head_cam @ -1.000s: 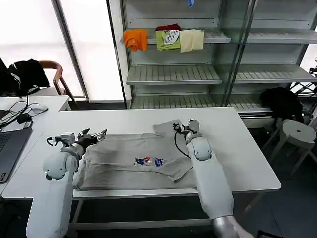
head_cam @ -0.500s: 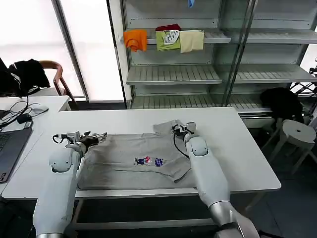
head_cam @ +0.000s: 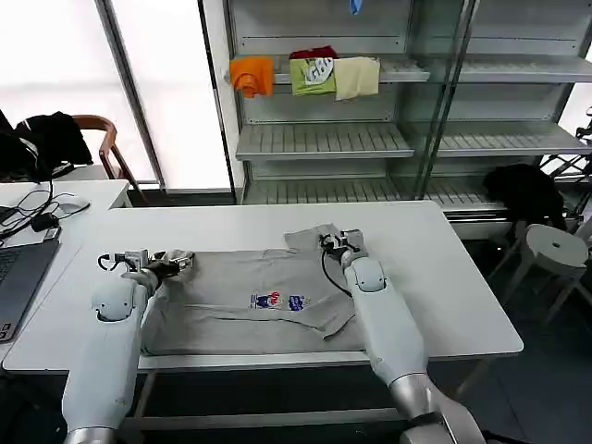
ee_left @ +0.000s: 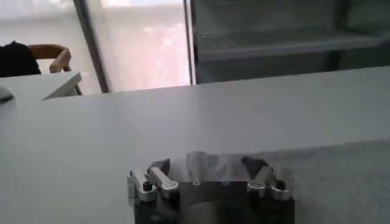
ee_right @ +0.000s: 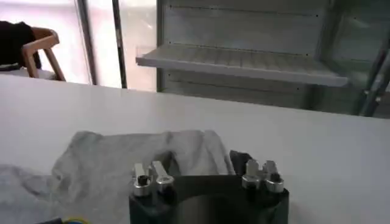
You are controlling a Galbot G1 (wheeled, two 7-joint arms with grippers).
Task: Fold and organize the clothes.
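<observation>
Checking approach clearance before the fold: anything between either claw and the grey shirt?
Nothing visible. The left claw is at the grey shirt's left edge and the right claw at its far right part by the sleeve; only bare white table lies around them.

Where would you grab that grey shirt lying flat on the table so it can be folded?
Probably by its edges, not its flat middle. The grey shirt lies spread on the white table, so thin corners are easiest to pinch from above. The left hand sits at one end's corner and the right hand at the raised sleeve, good spots.
</observation>
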